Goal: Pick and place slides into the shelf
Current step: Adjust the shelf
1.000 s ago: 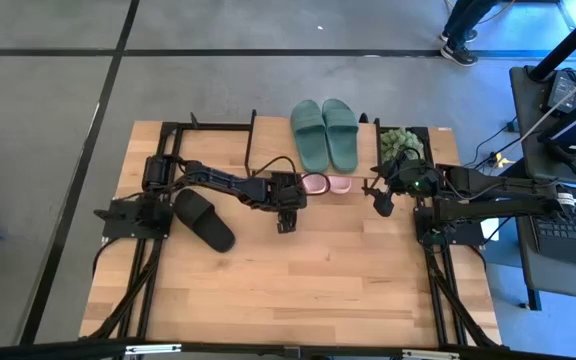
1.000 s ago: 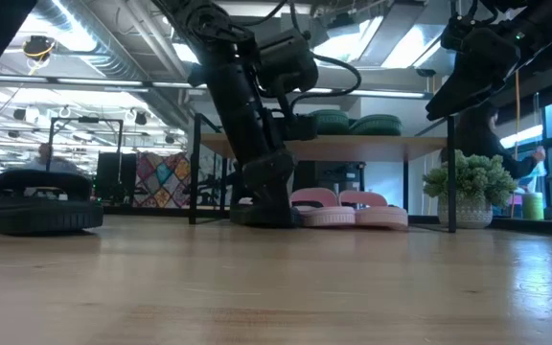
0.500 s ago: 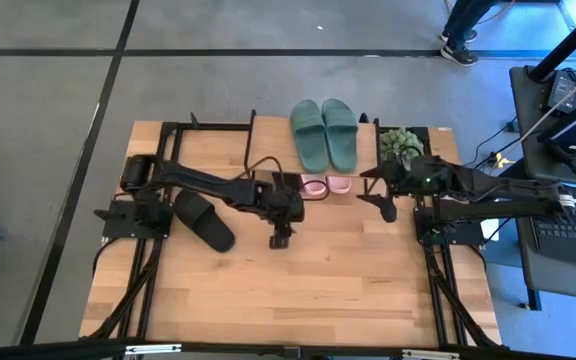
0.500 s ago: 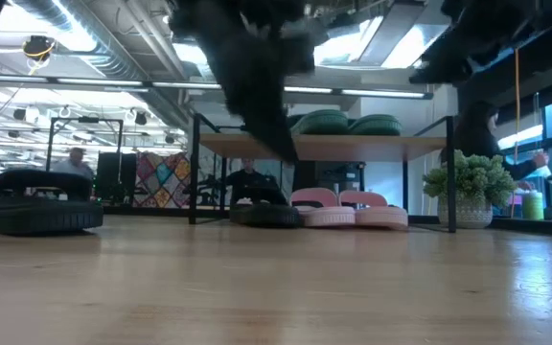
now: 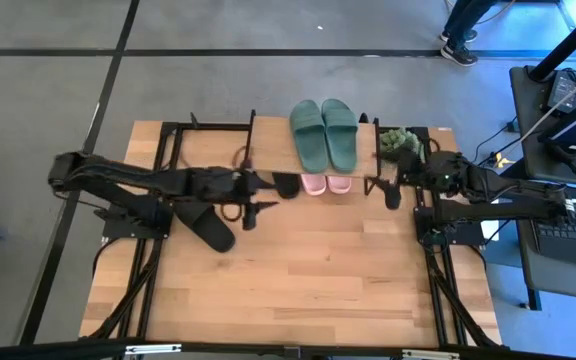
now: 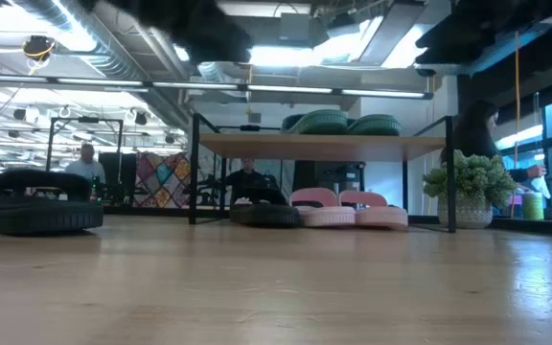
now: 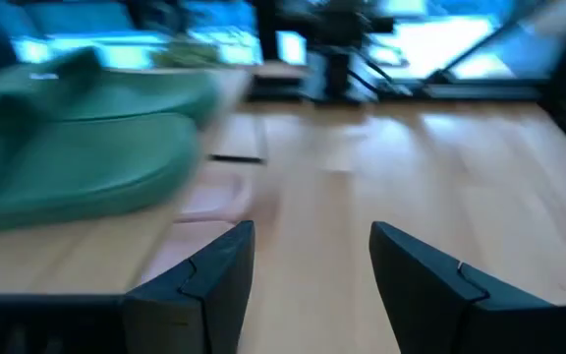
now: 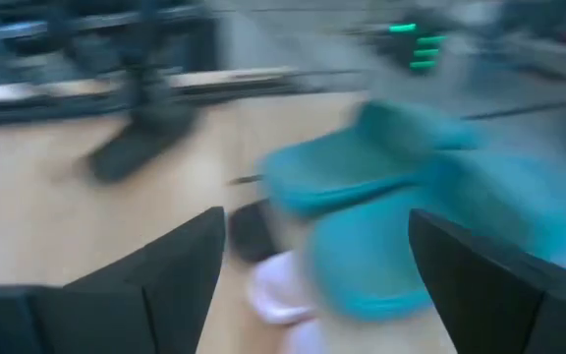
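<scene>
Two dark green slides (image 5: pixel 324 133) lie on the shelf's top board (image 6: pixel 324 146). Under the board, two light pink slides (image 6: pixel 348 210) and one black slide (image 6: pixel 262 214) rest on the tabletop. A second black slide (image 5: pixel 204 221) lies sole down on the table's left part. My left gripper (image 5: pixel 258 205) hangs open and empty above the table between that slide and the shelf, pointing at the shelf (image 7: pixel 312 265). My right gripper (image 5: pixel 386 192) hangs open and empty to the right of the shelf (image 8: pixel 317 256).
A small potted plant (image 5: pixel 399 143) stands at the shelf's right end, close to my right gripper. The near half of the wooden tabletop (image 5: pixel 298 280) is bare. A person's feet (image 5: pixel 458 48) show on the floor beyond the table's far right.
My left gripper has drawn back from the black slide under the shelf, rising and going toward the table's left edge, and has tipped from pointing down to nearly level. That slide stays under the shelf beside the pink ones. My right gripper has risen a little and tipped up.
</scene>
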`<action>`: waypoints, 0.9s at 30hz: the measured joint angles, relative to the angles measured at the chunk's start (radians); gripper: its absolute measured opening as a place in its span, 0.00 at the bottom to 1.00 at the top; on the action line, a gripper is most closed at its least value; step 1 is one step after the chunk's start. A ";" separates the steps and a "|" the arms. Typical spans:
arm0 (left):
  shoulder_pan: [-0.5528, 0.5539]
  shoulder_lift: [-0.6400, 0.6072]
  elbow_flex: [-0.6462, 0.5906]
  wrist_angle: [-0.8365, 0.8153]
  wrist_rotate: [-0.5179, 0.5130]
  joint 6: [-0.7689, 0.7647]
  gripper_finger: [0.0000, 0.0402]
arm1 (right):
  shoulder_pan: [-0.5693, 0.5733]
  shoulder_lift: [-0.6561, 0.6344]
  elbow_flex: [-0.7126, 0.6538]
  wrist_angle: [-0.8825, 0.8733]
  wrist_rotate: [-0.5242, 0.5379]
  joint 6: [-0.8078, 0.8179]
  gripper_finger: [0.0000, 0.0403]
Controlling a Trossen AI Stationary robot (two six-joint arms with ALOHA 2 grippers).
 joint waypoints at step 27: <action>-0.007 -0.396 -0.378 0.244 -0.201 -0.034 0.49 | -0.363 0.501 0.613 -0.739 0.187 0.400 0.79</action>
